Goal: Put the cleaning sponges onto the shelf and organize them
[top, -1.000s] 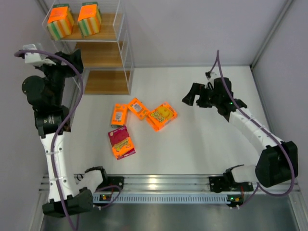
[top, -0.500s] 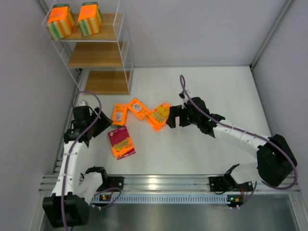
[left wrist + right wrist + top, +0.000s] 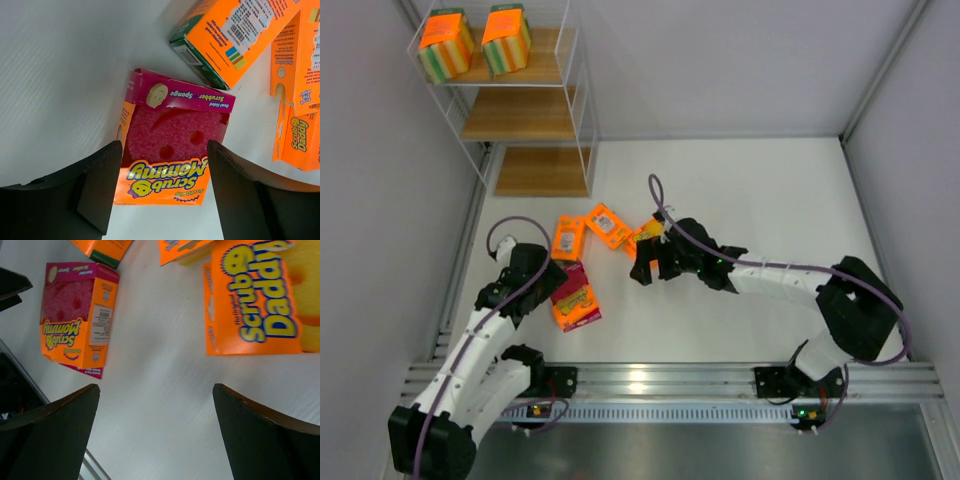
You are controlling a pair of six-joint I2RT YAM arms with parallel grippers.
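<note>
From above: two cleaning sponges (image 3: 445, 45) sit high on the shelf (image 3: 525, 115); four lie on the bench (image 3: 770, 200) — so this looks like the pickup step.

Left wrist: the left hand (image 3: 164, 150), low and wide open, straddles the pink-faced pack (image 3: 172, 135) — next it likely needs to lower, then close.

Right wrist: the right hand (image 3: 155, 405), also spread wide and holding nothing, hovers right of that pack.

Two striped packs (image 3: 447, 44) on shelf (image 3: 525, 115) top board; four packs (image 3: 573, 296) on table (image 3: 750, 190).
</note>
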